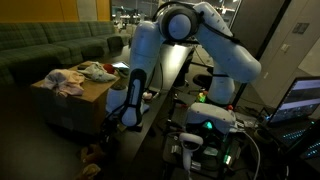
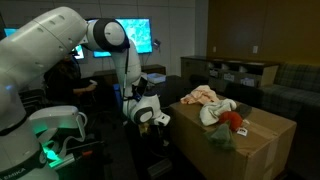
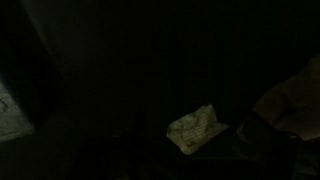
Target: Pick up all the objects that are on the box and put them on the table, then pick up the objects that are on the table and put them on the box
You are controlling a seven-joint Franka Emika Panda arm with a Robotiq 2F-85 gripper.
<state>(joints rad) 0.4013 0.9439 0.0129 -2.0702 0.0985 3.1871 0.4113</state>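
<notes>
The white jointed robot arm [image 2: 40,60] is the largest hazard. It is folded low, with its forearm reaching down beside the box. A careless swing toward the box could, I judge, knock a link against the cardboard and shove everything resting on it.

The large brown cardboard box [image 2: 255,145] stands just beside the hand. In both exterior views its top surface is higher than the hand, so the hand must rise before it can reach anything. Empty cardboard is probably light, and a bump at its near wall may slide or tilt it.

The heap of pale pink and cream crumpled cloths [image 2: 208,98] lies on the box top, above the hand and beyond it. Limp fabric is hard to grip cleanly. A pinch may catch only one fold, or drag several pieces at once and sweep smaller things off the edge.

The black-and-white Robotiq gripper [image 2: 150,116] hangs low by the box's side. The pictures are too dark to tell whether its fingers are apart or together, and I see nothing held.

The small red rounded object [image 2: 233,120] sits past the cloths, farther from the hand, and would likely roll if tugged.

The pale crumpled scrap [image 3: 198,128] shows beneath the hand in the wrist view. That view is almost black, so aiming by it invites a miss.
</notes>
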